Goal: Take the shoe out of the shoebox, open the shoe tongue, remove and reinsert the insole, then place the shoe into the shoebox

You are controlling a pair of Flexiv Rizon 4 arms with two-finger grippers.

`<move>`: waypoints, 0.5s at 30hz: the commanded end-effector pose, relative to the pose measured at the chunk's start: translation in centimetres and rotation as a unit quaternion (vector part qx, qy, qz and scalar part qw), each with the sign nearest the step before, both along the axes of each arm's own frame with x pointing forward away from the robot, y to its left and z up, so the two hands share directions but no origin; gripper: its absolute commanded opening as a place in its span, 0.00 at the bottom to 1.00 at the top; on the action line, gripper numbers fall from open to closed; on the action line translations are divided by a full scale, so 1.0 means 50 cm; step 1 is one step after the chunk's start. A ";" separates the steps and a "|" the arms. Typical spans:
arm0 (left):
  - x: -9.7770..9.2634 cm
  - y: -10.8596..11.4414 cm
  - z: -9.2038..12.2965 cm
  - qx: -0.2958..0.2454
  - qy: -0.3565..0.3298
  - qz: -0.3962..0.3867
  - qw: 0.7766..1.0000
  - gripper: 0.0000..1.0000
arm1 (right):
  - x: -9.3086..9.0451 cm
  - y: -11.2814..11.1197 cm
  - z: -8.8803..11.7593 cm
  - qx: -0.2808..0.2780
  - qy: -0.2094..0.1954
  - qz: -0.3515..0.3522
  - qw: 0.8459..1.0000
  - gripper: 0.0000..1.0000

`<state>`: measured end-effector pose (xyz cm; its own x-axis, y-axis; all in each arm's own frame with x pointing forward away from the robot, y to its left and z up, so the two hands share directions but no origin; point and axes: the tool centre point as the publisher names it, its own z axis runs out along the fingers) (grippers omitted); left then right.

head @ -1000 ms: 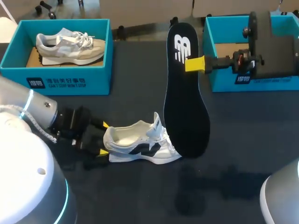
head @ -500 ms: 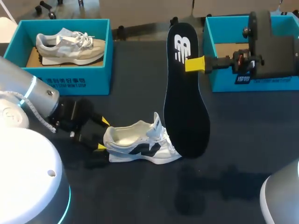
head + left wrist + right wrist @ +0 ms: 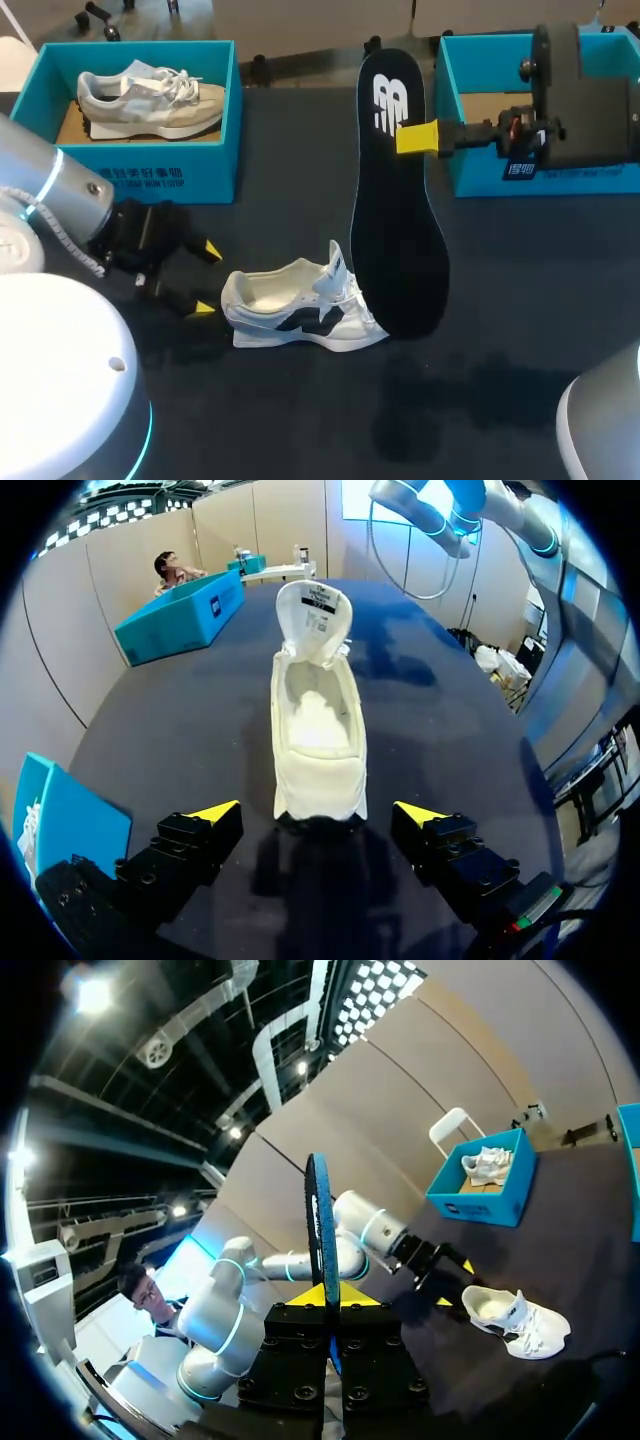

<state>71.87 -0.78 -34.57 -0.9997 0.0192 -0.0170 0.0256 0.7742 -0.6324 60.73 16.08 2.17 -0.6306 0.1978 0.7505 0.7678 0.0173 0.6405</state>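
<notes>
White shoe (image 3: 300,312) lower centre on tabletop (image 3: 520,300), tongue up, mouth open for refit. My right jaws clamp insole (image 3: 398,200) upright beside it. My left jaws apart, clear of heel.

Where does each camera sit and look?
Head view: above and behind, looking down at the table; shows the left claw open beside the shoe, the right claw gripping the insole.
Left wrist view: on the left wrist, looking past its own claw at the shoe's heel.
Right wrist view: on the right wrist, looking along the held insole; its claw shows.
All three see the shoe.
</notes>
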 end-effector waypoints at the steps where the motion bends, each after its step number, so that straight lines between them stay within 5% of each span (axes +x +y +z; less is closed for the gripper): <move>1: -0.001 -0.001 0.000 0.002 0.000 0.000 1.000 1.00 | 0.003 0.006 0.000 -0.001 0.001 0.000 1.000 0.00; 5: -0.003 -0.006 0.000 0.004 0.000 -0.007 1.000 1.00 | 0.003 0.006 0.000 -0.001 0.001 0.000 1.000 0.00; 15: 0.005 -0.009 0.010 0.110 -0.001 0.026 0.994 1.00 | 0.003 0.006 0.000 -0.001 0.001 0.000 1.000 0.00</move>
<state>71.88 -0.74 -34.62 -0.9996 -0.0251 -0.0152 -0.0135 0.8536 -0.5208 60.72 16.09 2.17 -0.6305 0.1978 0.7505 0.7677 0.0171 0.6405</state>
